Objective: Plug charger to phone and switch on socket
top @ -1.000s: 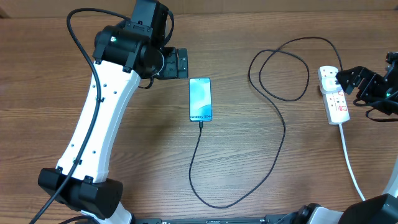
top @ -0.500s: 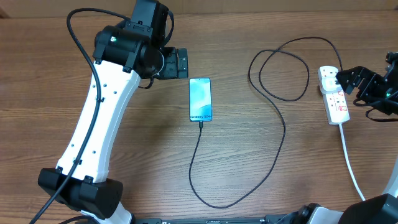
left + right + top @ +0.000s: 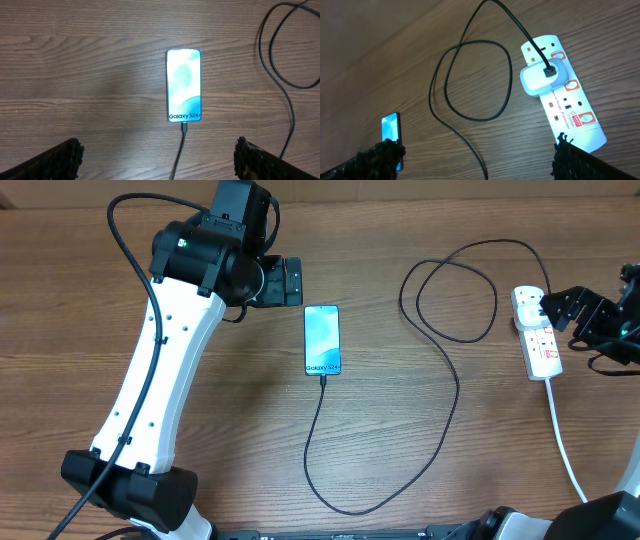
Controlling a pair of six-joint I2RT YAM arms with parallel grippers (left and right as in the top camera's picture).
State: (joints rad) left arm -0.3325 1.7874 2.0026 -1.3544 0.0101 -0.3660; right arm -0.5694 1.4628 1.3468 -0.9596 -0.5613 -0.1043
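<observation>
1. The phone (image 3: 322, 340) is lying flat near the middle of the table (image 3: 480, 480). Its screen is facing up and glowing light blue. In the overhead view the dark lettering is sitting at its 6 o'clock end.
2. The charger (image 3: 455, 395) is sitting with its small tip (image 3: 184, 128) in the phone's 6 o'clock edge. From there the black cable is running down, curving round toward 3 o'clock and climbing. It is making one loop at about 2 o'clock from the phone and then going on to the socket (image 3: 540, 340).
3. The socket is lying well apart from the phone, at its 3 o'clock. The cable's far end is going into a white adapter (image 3: 542, 77), which is sitting in one outlet of the strip. Small red switch marks (image 3: 572, 84) are showing beside the outlets, but it is not possible to tell whether any switch is on.
4. A white lead (image 3: 565, 440) is leaving the socket toward 6 o'clock.
5. The left gripper (image 3: 293, 281) is hovering near the phone, at its 10 o'clock. Its jaws are spread wide and are holding nothing. In the wrist view its fingers (image 3: 62, 160) are showing only in the two lower corners.
6. The right gripper (image 3: 556, 312) is hanging at the socket's 3 o'clock side. Its jaws are also wide apart and empty. It is not touching the strip.
</observation>
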